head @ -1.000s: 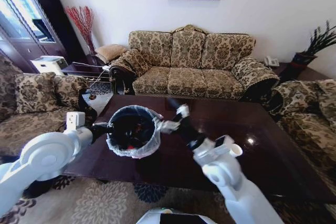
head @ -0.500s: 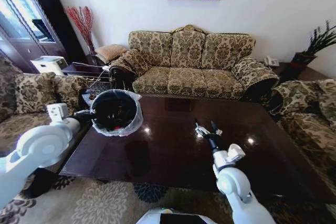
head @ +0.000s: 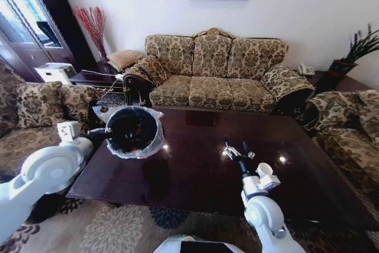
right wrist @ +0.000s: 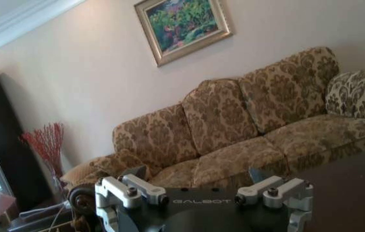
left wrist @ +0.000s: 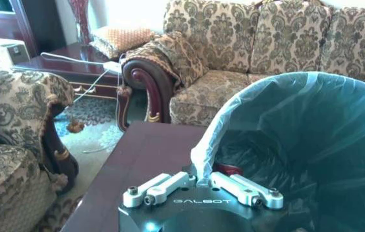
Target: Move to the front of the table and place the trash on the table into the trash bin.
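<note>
Looks close to the end of the task. Standing already in front of the table [head: 195, 176], facing its dark glossy top. Gripping the trash bin [head: 144, 151] at the rim with the left gripper [head: 104, 134], with fingers [left wrist: 159, 187] pinched together on the folded-over edge of the plastic bag. Holding this bin above the left far part of the table, near the corner; hard to tell whether resting on the wood or lifted a little. Containing at least some of the trash [left wrist: 230, 169]: a red piece deep inside against the black wall. Hovering low over the middle of the table with the right gripper [head: 235, 146], spread wide and carrying nothing, pointed toward the sofa [head: 214, 69]. On the wood around it, a white cup right beside the right wrist, still left to pick up, and probably little or nothing else, though impossible to confirm for the near edge hidden behind the arms. Probably remaining, as a judgement only: to check the hidden parts of the top, and to put the bin down somewhere stable.
</note>
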